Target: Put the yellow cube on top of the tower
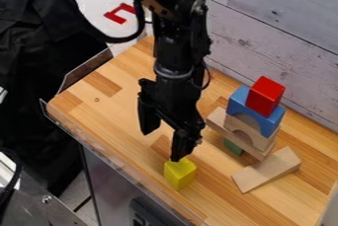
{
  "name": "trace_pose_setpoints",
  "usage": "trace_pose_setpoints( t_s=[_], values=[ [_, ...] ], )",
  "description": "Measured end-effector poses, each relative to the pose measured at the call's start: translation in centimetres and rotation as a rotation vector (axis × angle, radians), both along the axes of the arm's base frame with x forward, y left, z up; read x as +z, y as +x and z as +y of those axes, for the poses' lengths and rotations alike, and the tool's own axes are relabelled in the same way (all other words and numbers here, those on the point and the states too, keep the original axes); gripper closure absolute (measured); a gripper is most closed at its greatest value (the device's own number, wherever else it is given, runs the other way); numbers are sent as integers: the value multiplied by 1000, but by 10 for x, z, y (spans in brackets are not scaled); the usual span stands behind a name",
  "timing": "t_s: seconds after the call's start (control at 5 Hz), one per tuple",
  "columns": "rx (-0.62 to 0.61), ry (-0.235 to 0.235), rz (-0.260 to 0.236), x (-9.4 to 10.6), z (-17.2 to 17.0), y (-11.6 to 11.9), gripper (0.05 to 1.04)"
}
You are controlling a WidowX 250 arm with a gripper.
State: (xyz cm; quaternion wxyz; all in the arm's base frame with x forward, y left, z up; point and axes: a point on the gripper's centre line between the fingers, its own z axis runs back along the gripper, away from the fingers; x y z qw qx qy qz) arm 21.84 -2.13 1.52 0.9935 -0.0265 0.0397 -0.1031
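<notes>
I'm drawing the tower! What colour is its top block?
Red, as the camera view shows.

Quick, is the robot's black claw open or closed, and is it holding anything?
Black two-finger gripper: open, fingers apart, holding nothing; one fingertip is at the small yellow cube.

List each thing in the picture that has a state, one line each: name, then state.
Gripper: open, above the table.
Yellow cube: on the table, not gripped.
Tower: standing.
Red cube: on top of the blue arch.
Blue arch: upright in the tower.
Loose wooden block: lying beside the tower.
</notes>
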Motion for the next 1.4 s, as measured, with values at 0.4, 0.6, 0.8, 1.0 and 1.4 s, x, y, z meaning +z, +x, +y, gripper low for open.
trace_pose_setpoints(
  t_s=[0.4, 0.6, 0.8, 1.0, 1.4],
  values=[
    [-8, -11, 12, -4, -10, -3, 83],
    [-7, -25, 15, -5, -13, -5, 83],
    [-18, -11, 39, -10, -15, -9, 83],
    [-25, -6, 47, -12, -18, -9, 83],
    [-31, 22, 93, -25, -25, -8, 83]
  ],
)
